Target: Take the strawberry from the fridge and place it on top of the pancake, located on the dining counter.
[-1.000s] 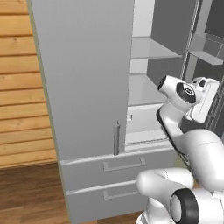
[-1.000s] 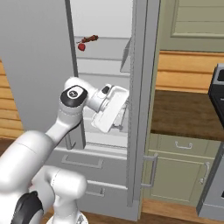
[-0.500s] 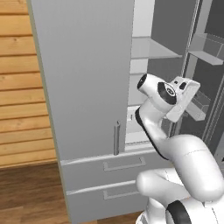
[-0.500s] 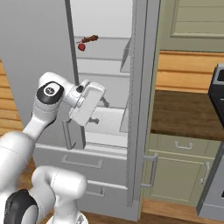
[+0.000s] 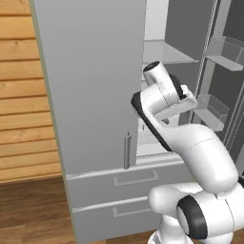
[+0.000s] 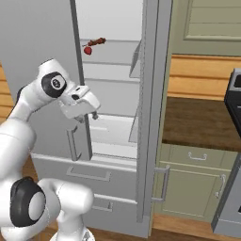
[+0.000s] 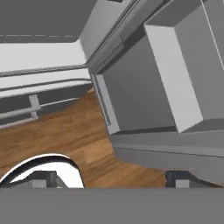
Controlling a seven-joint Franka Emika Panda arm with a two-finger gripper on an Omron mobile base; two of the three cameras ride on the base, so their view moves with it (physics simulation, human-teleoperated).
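Strawberry (image 6: pixel 87 50) sits on an upper shelf inside the fridge (image 6: pixel 150 94), at the shelf's front left edge in the right base view. It is a tiny bright red rounded berry; its tip seems to point down and toward the front, though it is too small to be sure, and it shows no clear long axis. Just beside it, up and to the right, lies a darker brown-red elongated morsel (image 6: pixel 99 42), whose length runs along the shelf, rising slightly to the right.

One fridge door stands open, showing pale, smooth shelves and a white bin below; the closed door beside it is flat matte grey with a vertical bar handle (image 5: pixel 127 150). Two grey drawers with horizontal handles lie underneath. The floor (image 5: pixel 33 209) is brown wood planking, and the wall behind is lighter wooden boarding.

The gripper (image 6: pixel 87 116) hangs in front of the lower part of the open compartment, well below the strawberry and slightly left of it, apart from it. Its jaws stand wide apart and hold nothing. In the hand view the two dark fingertips (image 7: pixel 177 180) point down toward the wooden floor and the fridge's grey edges.
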